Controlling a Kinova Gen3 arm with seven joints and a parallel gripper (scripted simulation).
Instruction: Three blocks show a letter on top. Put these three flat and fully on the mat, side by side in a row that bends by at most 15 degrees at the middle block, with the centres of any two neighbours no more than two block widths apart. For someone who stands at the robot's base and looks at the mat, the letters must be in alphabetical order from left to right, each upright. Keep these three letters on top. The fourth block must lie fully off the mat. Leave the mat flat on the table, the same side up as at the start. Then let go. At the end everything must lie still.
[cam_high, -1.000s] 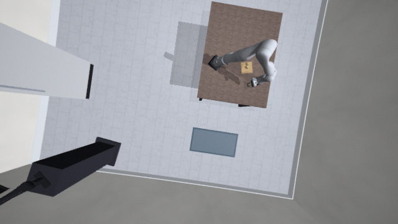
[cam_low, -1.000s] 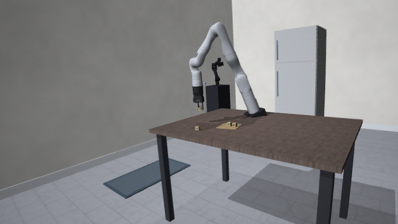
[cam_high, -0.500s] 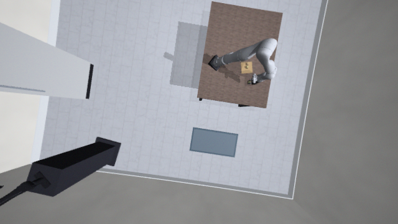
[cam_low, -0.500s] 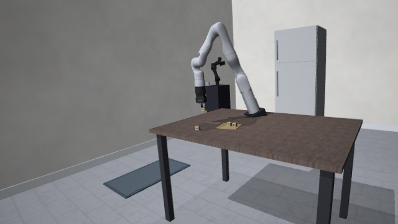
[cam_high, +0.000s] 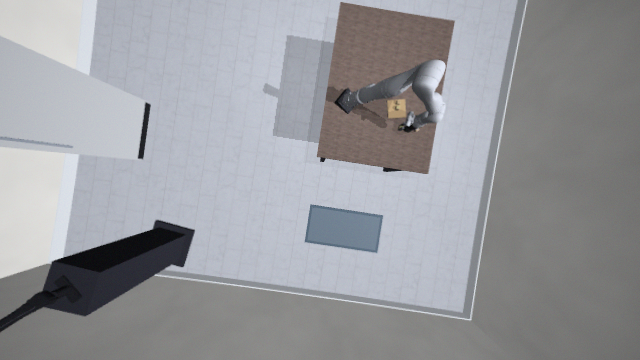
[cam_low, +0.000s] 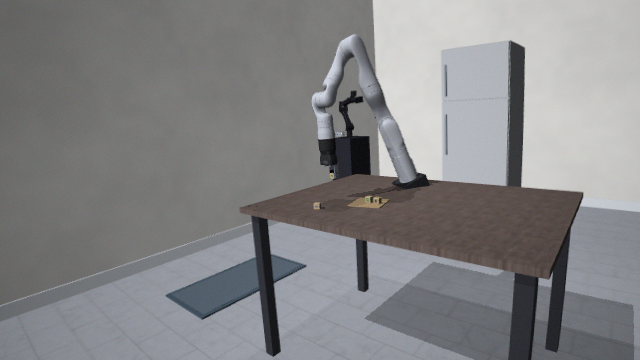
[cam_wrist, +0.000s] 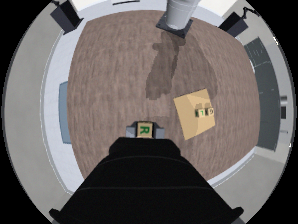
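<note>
Claw (cam_wrist: 145, 129) pinching lettered block (cam_wrist: 145, 129), raised high above desk (cam_low: 450, 220). Two lettered blocks (cam_low: 372, 200) on tan mat (cam_low: 361, 203). Fourth block (cam_low: 317, 205) on desk, off mat.

light: pretty even, soft, no glare
shadows: arm's shadow on the table (cam_low: 450, 225)
wrist: heavy fisheye, black circular border
sharpness: low-res, blocks tiny

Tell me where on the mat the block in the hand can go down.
The hand is shut on a lettered block, high above the table. The mat is bare on the strip facing the lone block; that looks like the free patch. It is crowded at the opposite side, where two blocks sit close together.
</note>
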